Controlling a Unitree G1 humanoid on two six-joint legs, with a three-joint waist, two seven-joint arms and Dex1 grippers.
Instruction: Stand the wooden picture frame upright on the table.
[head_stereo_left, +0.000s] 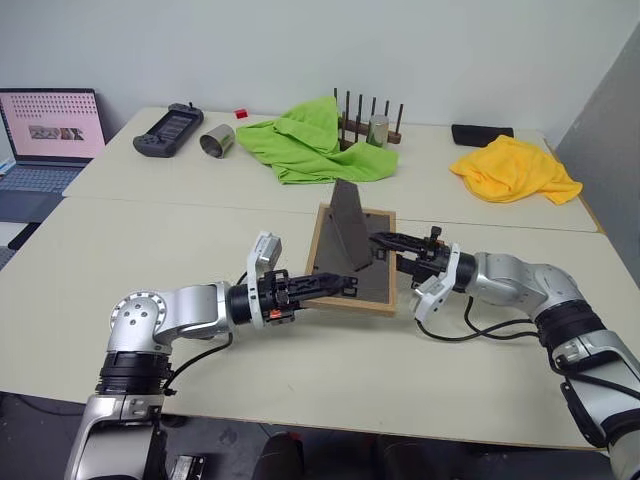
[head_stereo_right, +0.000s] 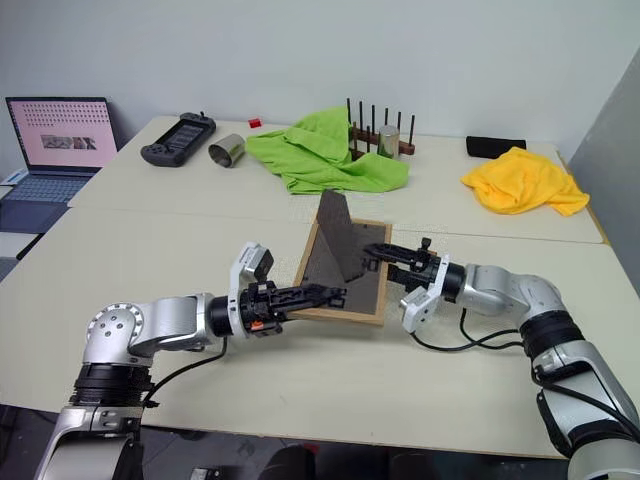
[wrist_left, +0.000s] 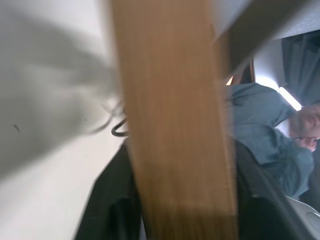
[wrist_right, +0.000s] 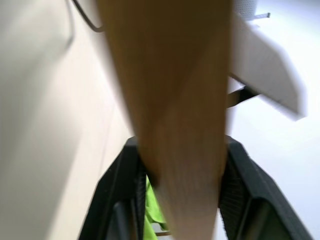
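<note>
Both end effectors pinch the wooden picture frame (head_stereo_left: 352, 262), left end effector (head_stereo_left: 345, 286) its near-left edge, right end effector (head_stereo_left: 381, 240) its right edge, mid-raise; next, tilt it onto its unfolded back stand (head_stereo_left: 347, 226) on the table (head_stereo_left: 150, 250).

The left arm reaches in from the near left, its silver forearm lying low and level, pointing right. Its black two-fingered left gripper (head_stereo_left: 335, 285) has its fingers set on either side of the near-left edge of the wooden picture frame (head_stereo_left: 325, 240). The right arm comes in from the right, elbow bent, forearm pointing left. The black two-fingered right gripper (head_stereo_left: 385, 243) straddles the frame's right edge, one finger on each face.
</note>
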